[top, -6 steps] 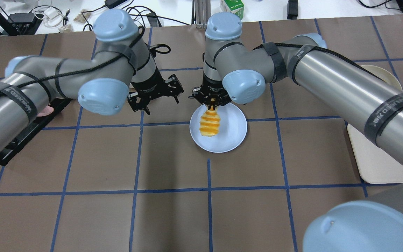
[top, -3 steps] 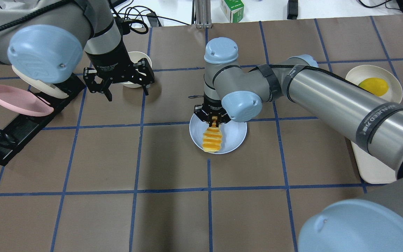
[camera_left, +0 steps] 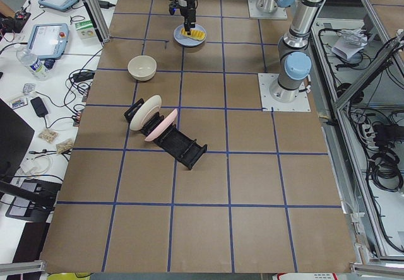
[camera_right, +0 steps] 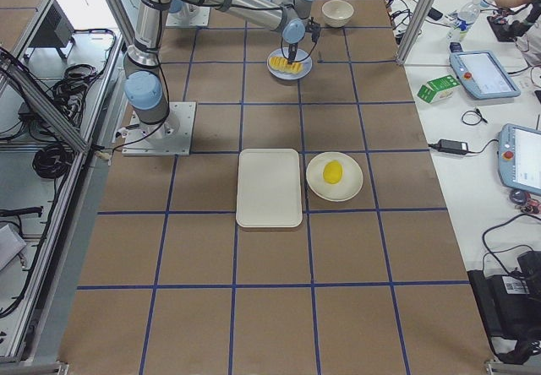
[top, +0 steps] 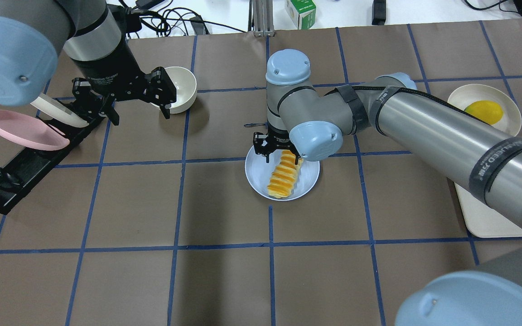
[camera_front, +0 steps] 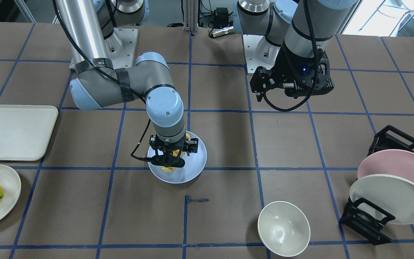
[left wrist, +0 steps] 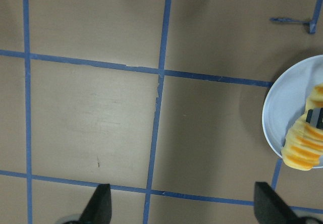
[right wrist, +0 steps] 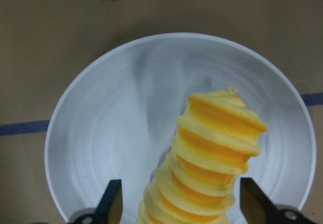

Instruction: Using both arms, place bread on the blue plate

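The bread lies tilted on the blue plate at the table's middle. My right gripper hangs over the loaf's far end, jaws open. In the right wrist view the bread lies on the plate, and the fingers stand apart on either side of it without touching. My left gripper is open and empty, up at the far left near a white bowl. Its wrist view shows the plate and the bread at the right edge.
A white bowl sits beside the left gripper. A black rack holds a pink plate and a cream plate. A lemon lies on a cream plate at the far right, next to a cream tray.
The bread hung upright from the shut right gripper; now it lies on the blue plate and the jaws stand open. The left arm has drawn back to the left, away from the bowl.
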You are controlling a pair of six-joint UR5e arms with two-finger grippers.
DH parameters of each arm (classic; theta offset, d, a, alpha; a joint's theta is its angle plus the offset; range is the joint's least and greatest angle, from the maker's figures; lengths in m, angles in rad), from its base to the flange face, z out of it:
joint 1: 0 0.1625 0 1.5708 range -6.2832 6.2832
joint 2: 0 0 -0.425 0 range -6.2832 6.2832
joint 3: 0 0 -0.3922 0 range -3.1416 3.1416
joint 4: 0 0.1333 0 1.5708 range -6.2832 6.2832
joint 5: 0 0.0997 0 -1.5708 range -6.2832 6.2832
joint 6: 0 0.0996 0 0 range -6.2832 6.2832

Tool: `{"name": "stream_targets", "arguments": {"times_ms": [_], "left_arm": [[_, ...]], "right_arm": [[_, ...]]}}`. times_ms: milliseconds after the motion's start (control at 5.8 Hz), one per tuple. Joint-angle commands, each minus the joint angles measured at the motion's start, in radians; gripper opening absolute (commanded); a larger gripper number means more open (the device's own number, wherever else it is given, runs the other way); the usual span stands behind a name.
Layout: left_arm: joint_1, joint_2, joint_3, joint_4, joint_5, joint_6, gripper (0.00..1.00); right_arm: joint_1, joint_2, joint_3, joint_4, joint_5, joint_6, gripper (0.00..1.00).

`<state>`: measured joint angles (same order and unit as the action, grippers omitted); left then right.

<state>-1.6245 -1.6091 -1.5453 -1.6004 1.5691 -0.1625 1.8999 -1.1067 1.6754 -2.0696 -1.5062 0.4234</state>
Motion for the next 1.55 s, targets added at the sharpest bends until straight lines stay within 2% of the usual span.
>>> {"name": "stream_targets", "arguments": {"times_ms": [0, 345, 517, 690, 862, 1034, 1207, 1379], "left_arm": [[-0.003, 0.005, 0.001, 0.004, -0.032, 0.027, 1.0], [-0.002, 0.006, -0.007, 0.005, -0.028, 0.04, 1.0], [-0.002, 0.009, -0.012, 0.007, -0.027, 0.031, 1.0], [0.0, 0.009, -0.015, 0.007, -0.031, 0.028, 1.0], [0.0, 0.009, -0.009, 0.007, -0.029, 0.029, 1.0], [0.005, 0.008, -0.006, 0.008, -0.029, 0.032, 1.0], [0.005, 0.008, -0.006, 0.008, -0.029, 0.029, 1.0], [0.005, 0.009, -0.006, 0.007, -0.029, 0.035, 1.0]], "right_arm": [[-0.004, -0.019, -0.003, 0.0, 0.011, 0.001, 1.0], [-0.013, -0.05, -0.052, 0.032, 0.017, 0.008, 1.0], [-0.039, -0.12, -0.06, 0.118, 0.006, -0.008, 1.0], [-0.118, -0.19, -0.072, 0.216, 0.015, -0.014, 1.0], [-0.204, -0.267, -0.086, 0.315, 0.015, -0.157, 1.0], [-0.272, -0.36, -0.095, 0.398, 0.005, -0.211, 1.0], [-0.339, -0.436, -0.097, 0.542, -0.032, -0.221, 1.0], [-0.357, -0.493, -0.097, 0.584, -0.151, -0.221, 1.0]]}}
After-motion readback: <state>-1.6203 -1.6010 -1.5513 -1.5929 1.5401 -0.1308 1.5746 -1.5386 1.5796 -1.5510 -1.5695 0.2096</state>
